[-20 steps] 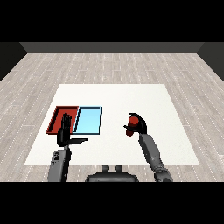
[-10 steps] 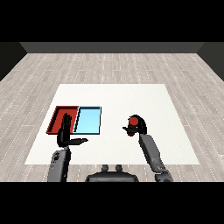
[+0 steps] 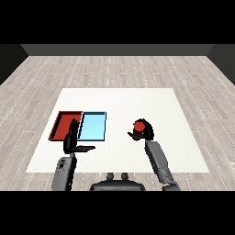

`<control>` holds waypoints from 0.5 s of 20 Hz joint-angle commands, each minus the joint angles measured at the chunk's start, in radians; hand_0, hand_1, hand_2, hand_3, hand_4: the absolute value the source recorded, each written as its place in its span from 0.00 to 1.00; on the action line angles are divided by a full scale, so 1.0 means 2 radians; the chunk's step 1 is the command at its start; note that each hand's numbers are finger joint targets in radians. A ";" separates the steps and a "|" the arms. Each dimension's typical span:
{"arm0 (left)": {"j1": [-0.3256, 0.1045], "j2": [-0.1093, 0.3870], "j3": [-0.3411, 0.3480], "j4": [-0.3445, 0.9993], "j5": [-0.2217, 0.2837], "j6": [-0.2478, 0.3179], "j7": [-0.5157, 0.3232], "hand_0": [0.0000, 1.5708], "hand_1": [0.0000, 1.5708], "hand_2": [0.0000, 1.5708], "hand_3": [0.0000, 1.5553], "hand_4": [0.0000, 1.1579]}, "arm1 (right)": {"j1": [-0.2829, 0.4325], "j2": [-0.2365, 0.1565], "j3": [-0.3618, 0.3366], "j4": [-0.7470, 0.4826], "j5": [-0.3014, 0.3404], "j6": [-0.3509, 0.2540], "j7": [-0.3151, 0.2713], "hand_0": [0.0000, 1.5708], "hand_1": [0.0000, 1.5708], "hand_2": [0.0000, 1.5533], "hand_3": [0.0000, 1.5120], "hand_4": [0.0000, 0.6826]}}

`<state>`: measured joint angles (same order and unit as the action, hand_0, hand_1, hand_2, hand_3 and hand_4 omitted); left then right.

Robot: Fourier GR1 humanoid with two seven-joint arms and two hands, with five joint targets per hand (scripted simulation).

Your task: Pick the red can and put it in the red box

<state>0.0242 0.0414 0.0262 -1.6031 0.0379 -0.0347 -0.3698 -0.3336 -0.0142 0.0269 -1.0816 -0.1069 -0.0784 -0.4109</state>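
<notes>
My right hand (image 3: 146,133) is curled round the red can (image 3: 139,125), whose red top shows above the black fingers, right of the table's middle. The red tray (image 3: 59,124) lies at the left of the white table, with the light blue tray (image 3: 93,126) touching its right side. My left hand (image 3: 72,139) stands in front of the two trays with its fingers straight up and the thumb out to the right; it holds nothing and covers part of the red tray's near right corner.
The white table (image 3: 119,101) lies on a grey plank floor. Both grey forearms come in from the lower corners. Nothing else stands on the table.
My right hand with the red can has moved a little nearer and to the left, and seems slightly raised. The left hand has moved a little to the right.
</notes>
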 commanded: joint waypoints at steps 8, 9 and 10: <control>-0.065 -0.020 -0.129 0.033 -0.011 0.075 0.058 0.00 0.00 0.00 0.00 0.00 | 0.028 0.003 0.015 -0.126 0.005 -0.015 0.056 0.91 0.91 0.93 0.94 0.95; -0.046 -0.020 -0.116 0.009 -0.008 0.051 0.061 0.00 0.00 0.00 0.00 0.00 | 0.019 0.007 0.034 -0.104 -0.004 -0.029 0.045 0.90 0.90 0.93 0.94 0.96; -0.078 -0.020 -0.135 0.038 -0.004 0.072 0.069 0.00 0.00 0.00 0.00 0.00 | -0.005 0.007 0.026 -0.081 -0.016 -0.022 0.030 0.91 0.91 0.93 0.94 0.95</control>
<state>-0.0729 0.0067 -0.1508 -1.5756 0.0192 0.0482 -0.2612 -0.3036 -0.0089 0.0621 -1.2669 -0.1148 -0.1043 -0.3306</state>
